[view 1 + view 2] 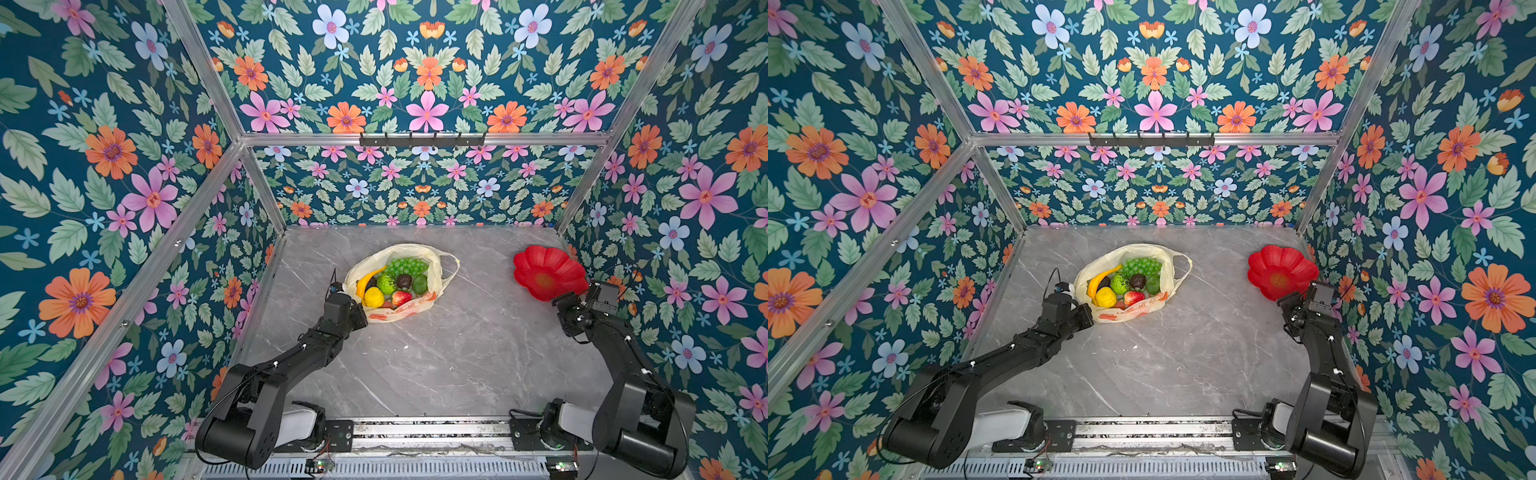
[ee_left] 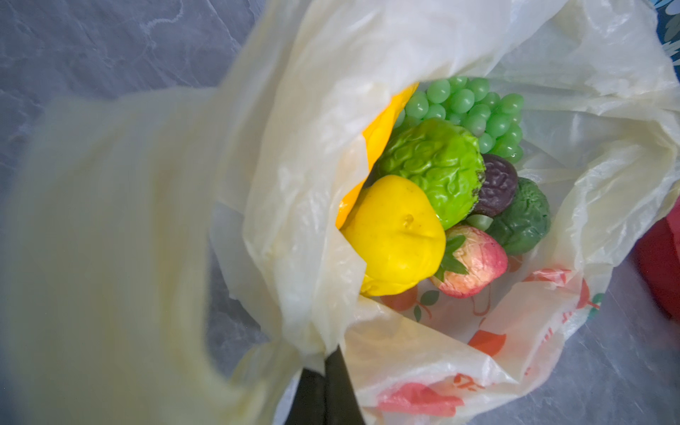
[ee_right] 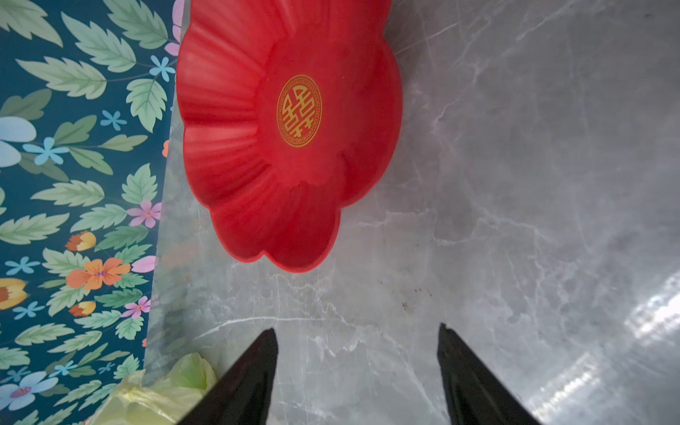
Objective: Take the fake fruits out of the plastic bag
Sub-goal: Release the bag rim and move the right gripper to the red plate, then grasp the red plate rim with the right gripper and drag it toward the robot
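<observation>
Left-hand gripper first: the left gripper [image 2: 327,368] is pinching the near-left rim of the plastic bag [image 1: 434,266], jaws closed on the film just beside a loop handle, and I'm using it to prop the mouth open. The bag is lying near the middle of the table [image 1: 457,353] with its mouth facing up. All the fake fruits I can make out are sitting inside it. The banana [image 1: 368,279] is lying along the left wall, its long axis running from near-left to far-right. The lemon [image 1: 373,297] is nearest my pinch, and the bumpy lime-green ball [image 1: 386,283] is touching it. The grape bunch [image 1: 405,266] is at the far side, with the dark brown piece [image 1: 404,281], the green avocado-like piece [image 1: 420,283] and a red fruit [image 1: 401,297] packed toward the right.

Further right, the red flower-shaped plate [image 1: 544,270] is sitting empty against the wall. The right gripper [image 3: 357,329] is hanging just before it with jaws apart and nothing between them. The fruits are lying well to its left; since the left gripper is occupied, I'm judging the right arm must reach across.
</observation>
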`<state>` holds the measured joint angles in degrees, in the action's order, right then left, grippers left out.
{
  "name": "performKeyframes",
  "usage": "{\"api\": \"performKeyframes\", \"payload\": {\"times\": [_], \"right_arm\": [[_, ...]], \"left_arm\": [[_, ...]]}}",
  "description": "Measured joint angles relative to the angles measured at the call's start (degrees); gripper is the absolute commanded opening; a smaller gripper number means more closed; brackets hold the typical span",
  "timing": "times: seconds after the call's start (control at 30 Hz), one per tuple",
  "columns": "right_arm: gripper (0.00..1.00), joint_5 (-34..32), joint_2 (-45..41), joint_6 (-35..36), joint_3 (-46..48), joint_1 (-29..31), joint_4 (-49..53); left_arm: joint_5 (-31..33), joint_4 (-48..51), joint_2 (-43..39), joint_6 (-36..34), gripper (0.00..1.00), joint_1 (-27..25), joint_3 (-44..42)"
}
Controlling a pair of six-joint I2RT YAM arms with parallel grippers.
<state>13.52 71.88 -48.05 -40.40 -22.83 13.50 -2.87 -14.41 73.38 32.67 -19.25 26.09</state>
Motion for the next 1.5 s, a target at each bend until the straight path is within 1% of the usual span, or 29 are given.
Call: {"api": "performKeyframes", "payload": {"times": [0.17, 0.23, 0.3, 0.4, 0.43, 0.47, 0.57, 0.77, 0.87, 1.07, 1.2, 1.33, 1.5], "right_arm": [[0.70, 1.01, 7.50, -3.45, -1.18, -0.17, -5.62], [0.69, 1.29, 9.86, -4.55, -1.88, -0.24, -7.72], [0.65, 1.44, 11.85, -5.44, -2.71, -0.22, -9.18], [0.52, 1.73, 14.78, -5.99, -4.28, -0.22, -10.93], [0.46, 1.90, 15.74, -6.05, -4.72, -0.22, -11.28], [0.43, 2.25, 16.92, -6.38, -5.22, -0.22, -11.69], [0.41, 3.08, 19.69, -6.80, -6.32, -0.22, -12.31], [0.31, 4.63, 23.02, -7.48, -6.36, -0.22, -13.07], [0.28, 5.53, 25.24, -8.26, -6.40, -0.09, -14.23], [0.24, 5.70, 26.53, -8.87, -6.75, 1.49, -15.45], [0.18, 5.73, 26.40, -8.98, -5.81, 1.77, -16.68], [0.14, 5.73, 25.00, -8.98, -4.76, 2.14, -16.68], [0.12, 5.84, 21.11, -8.59, -2.95, 2.43, -15.32]], "left_arm": [[0.04, 0.20, 0.26, 0.00, 0.00, 0.00, 0.04], [0.07, 0.22, 0.42, 0.00, 0.00, 0.00, 0.04], [0.07, 0.22, 0.63, -0.02, 0.00, 0.00, 0.04], [0.09, 0.20, 0.92, -0.02, 0.00, 0.00, 0.04], [0.11, 0.17, 1.07, -0.02, 0.00, -0.02, 0.04], [0.13, 0.17, 1.27, -0.02, 0.00, -0.02, 0.04], [0.13, 0.07, 1.81, -0.02, 0.00, -0.02, 0.11], [0.20, -0.02, 2.64, 0.00, 0.00, -0.04, 0.20], [0.17, -0.13, 3.04, 0.00, 0.00, -0.04, 0.31], [0.20, -0.13, 3.13, 0.00, 0.00, -0.04, 0.31], [0.22, -0.13, 3.13, 0.00, 0.00, -0.04, 0.31], [0.42, -0.13, 3.02, 0.00, 0.00, -0.04, 0.31], [0.66, 0.00, 2.75, -0.07, 0.00, -0.04, 0.48]]}}
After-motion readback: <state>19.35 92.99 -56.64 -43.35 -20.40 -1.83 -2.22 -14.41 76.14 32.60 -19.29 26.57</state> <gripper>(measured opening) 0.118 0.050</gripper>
